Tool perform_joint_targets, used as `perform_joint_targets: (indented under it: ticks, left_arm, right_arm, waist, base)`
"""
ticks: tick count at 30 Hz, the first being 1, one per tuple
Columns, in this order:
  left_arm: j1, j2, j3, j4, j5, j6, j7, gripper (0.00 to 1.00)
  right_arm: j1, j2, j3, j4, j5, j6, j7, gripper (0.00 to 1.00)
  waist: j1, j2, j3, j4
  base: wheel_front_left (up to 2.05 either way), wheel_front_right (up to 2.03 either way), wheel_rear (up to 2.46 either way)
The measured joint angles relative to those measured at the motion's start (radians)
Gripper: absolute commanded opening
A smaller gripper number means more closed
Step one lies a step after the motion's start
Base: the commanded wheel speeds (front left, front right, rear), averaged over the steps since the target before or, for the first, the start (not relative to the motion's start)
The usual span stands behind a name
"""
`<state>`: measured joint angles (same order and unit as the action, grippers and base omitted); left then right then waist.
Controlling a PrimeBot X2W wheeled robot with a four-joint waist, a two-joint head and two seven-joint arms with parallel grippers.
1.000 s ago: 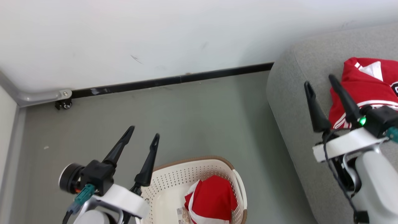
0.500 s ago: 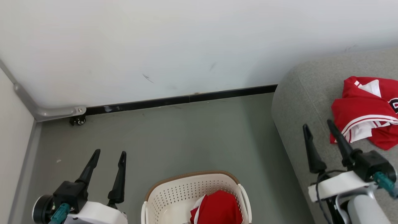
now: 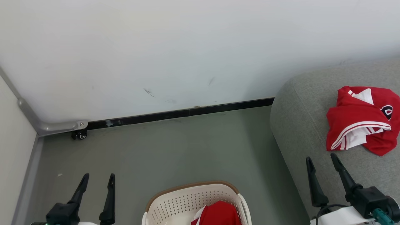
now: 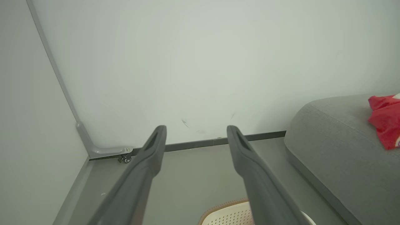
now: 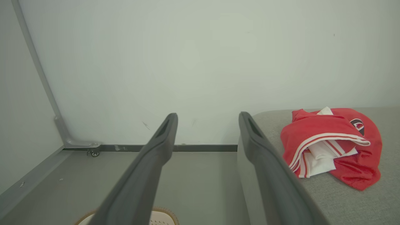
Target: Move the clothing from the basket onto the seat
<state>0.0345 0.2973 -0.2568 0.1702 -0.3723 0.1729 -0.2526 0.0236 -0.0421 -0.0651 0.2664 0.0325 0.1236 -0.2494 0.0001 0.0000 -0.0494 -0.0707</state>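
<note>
Down at 7 o'clock in the head view, the left gripper (image 3: 98, 177) has its two dark fingers spread apart with nothing between them, and it hangs over the grey floor (image 3: 175, 147). Over at 5 o'clock, the right gripper (image 3: 321, 157) is spread wide too and holds nothing; it shows over the near edge of the grey sofa (image 3: 300, 125). Between the two, at 6 o'clock, stands the white basket (image 3: 175, 200) with little holes and a brown rim. One red jersey (image 3: 220, 214) lies inside it, toward its right side. Up from the right gripper, at 3 o'clock, the other red jersey (image 3: 356, 117) lies crumpled on the sofa, showing white stripes and a dark mark. It touches neither gripper. Behind it all, at 12 o'clock, is a white wall (image 3: 156, 47) with a black strip (image 3: 187, 112) along the bottom.
</note>
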Motion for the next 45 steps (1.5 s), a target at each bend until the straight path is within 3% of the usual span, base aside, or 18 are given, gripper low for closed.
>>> perform_joint_targets:
  ticks: [13,33,45]
  left_arm:
    - [0.033,-0.003,0.026,-0.018,0.029,0.005,0.000,1.00]
    - [0.069,-0.021,0.049,-0.081,0.085,0.024,0.000,1.00]
    - [0.069,-0.021,0.051,-0.083,0.087,0.010,0.000,1.00]
  right_arm:
    - [0.060,0.004,0.008,-0.105,-0.043,0.000,0.022,1.00]
    - [0.117,0.004,0.007,-0.209,0.030,0.000,0.058,1.00]
    - [0.120,0.004,-0.004,-0.260,0.031,0.000,0.065,1.00]
  waist:
    - [0.0000,0.0000,-0.012,-0.032]
    - [0.0000,0.0000,0.000,-0.040]
    - [0.0000,0.0000,0.018,-0.047]
  base:
    - [0.00,0.00,0.00]
    - [0.00,0.00,0.00]
    - [0.00,0.00,0.00]
